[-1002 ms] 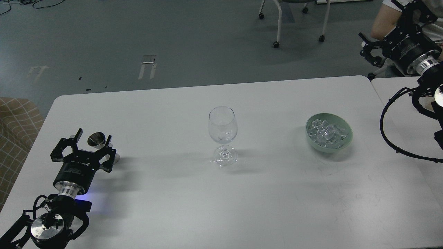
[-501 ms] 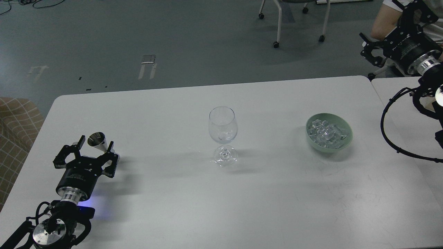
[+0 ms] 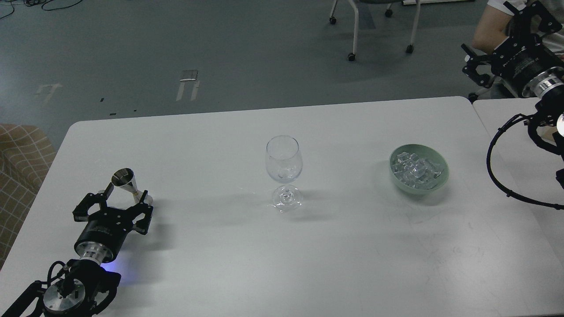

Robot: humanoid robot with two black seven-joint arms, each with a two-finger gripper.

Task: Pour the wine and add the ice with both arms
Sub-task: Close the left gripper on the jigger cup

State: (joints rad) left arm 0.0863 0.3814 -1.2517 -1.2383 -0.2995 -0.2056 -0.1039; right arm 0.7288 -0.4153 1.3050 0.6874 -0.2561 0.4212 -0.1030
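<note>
Left end effector [image 3: 115,203] sits low at the bench's [image 3: 220,264] near-left corner, fingers spread, nothing pinched. The steel jigger [image 3: 125,181] stands upright just beyond the fingertips, between their lines, not gripped. Whether it holds wine can't be told; none shows in it.

Right end effector [image 3: 489,53] is up at far right, off the bench edge, well apart from everything; fingers look spread, holding nothing.

Wine glass [image 3: 284,165] stands upright mid-bench, looks empty or nearly so (clear liquid would barely show). Green bowl [image 3: 443,178] to its right, well apart, holds the ice [image 3: 415,169] in a heap.

Handling, as judgement: jigger is light, rigid, smooth metal, so slippery; best pinched at the narrow waist between its two cones, kept upright until over the glass. Top-heavy when filled, tips easily if nudged. Glass is fragile and tall on a thin stem, topples easily; pour from above the rim without touching it. Ice cubes are small, hard, slick, liable to squirt out of a two-finger pinch; take one cube across flat faces from the top of the heap, drop it low to avoid splashing or chipping the glass.

Neither pour nor ice done yet, by the look of things.
</note>
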